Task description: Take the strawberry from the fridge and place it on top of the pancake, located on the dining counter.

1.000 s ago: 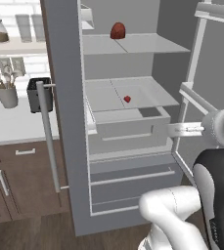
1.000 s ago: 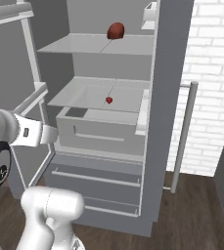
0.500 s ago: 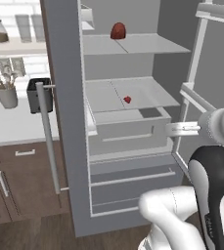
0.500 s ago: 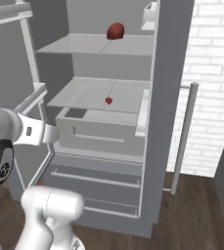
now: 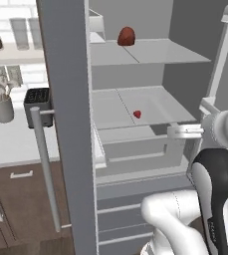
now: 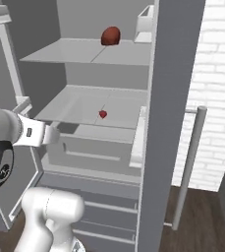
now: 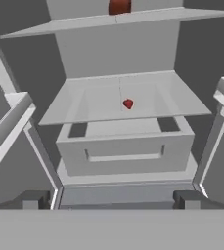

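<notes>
The fridge (image 5: 65,99) stands with both doors open. On its middle shelf lies the strawberry (image 5: 137,114), a tiny red berry, which I also see in the right base view (image 6: 102,114) and in the hand view (image 7: 128,103). My gripper (image 5: 179,131) hovers in front of the fridge, below and to the right of the berry and well short of it. It shows from the other side too (image 6: 52,135). In the hand view the gripper (image 7: 111,200) is open, its fingertips (image 7: 35,199) wide apart with nothing between them. The pancake and the dining counter are out of view.
A bigger dark red lump (image 5: 126,36) rests on the upper shelf. A pale drawer (image 7: 125,149) juts out under the middle shelf. Left of the fridge, a wall counter carries a utensil pot (image 5: 2,107) and a black toaster (image 5: 37,102). A white brick wall (image 6: 214,74) is at the right.
The gripper has edged slightly toward the fridge opening and stays open. The strawberry has not moved.
</notes>
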Motion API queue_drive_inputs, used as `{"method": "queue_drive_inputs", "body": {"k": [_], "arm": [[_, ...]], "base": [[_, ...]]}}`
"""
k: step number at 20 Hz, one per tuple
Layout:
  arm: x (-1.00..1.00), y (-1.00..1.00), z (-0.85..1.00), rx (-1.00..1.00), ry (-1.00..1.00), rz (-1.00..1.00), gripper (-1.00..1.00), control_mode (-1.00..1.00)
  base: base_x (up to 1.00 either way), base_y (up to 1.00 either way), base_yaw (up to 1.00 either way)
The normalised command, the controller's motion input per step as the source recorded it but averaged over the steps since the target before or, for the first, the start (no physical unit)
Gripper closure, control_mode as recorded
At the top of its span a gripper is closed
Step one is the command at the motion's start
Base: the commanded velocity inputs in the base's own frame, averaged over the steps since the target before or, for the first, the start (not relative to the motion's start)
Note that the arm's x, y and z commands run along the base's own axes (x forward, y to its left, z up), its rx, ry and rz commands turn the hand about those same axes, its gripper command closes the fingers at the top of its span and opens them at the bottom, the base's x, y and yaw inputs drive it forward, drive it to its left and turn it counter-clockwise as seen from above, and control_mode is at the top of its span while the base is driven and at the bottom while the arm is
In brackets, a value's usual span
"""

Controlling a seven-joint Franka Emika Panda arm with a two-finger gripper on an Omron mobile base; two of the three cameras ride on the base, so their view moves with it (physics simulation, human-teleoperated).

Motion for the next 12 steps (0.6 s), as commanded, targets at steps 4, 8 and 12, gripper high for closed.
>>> {"method": "queue_drive_inputs", "body": {"k": [4,8,12], "arm": [[0.00,0.00,0.00,0.00,0.00,0.00,-1.00,1.00],[0.00,0.00,0.00,0.00,0.00,0.00,-1.00,1.00],[0.09,-0.04,-0.01,0.00,0.00,0.00,-1.00,-1.00]], "base": [[0.72,-0.18,0.00],[0.66,-0.20,0.00],[0.37,-0.12,0.00]]}}
